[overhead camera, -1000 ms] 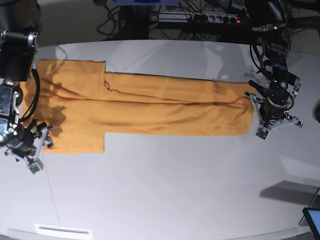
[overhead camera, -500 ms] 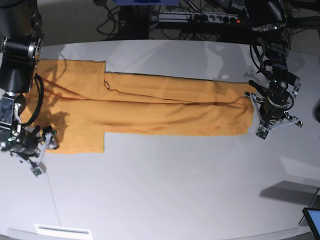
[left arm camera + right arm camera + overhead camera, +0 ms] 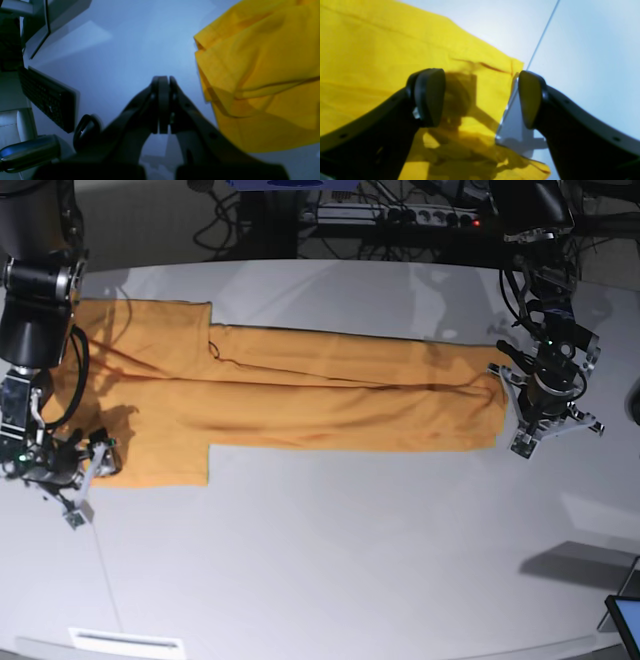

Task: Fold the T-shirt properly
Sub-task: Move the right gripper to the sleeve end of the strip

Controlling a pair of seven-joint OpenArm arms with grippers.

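The T-shirt (image 3: 300,400) lies flat on the white table (image 3: 330,560), orange-yellow, folded into a long band with a sleeve part sticking out at the left. My right gripper (image 3: 62,468) stands at its near left corner. In the right wrist view it is open (image 3: 480,97): one finger (image 3: 430,97) is over the cloth (image 3: 382,62), the other (image 3: 530,97) is over bare table beside the hem, and nothing is gripped. My left gripper (image 3: 545,395) sits just off the shirt's right end. It is shut and empty (image 3: 161,82), with the cloth (image 3: 262,75) lying apart to its left.
A power strip with cables (image 3: 400,215) lies behind the table's far edge. A dark screen corner (image 3: 625,620) shows at the bottom right. A black keyboard (image 3: 47,100) is on the table at its edge in the left wrist view. A thin line (image 3: 542,32) crosses the tabletop.
My right gripper has shifted closer to the shirt's near left corner and its jaws have widened slightly. The left arm and the shirt have stayed put.
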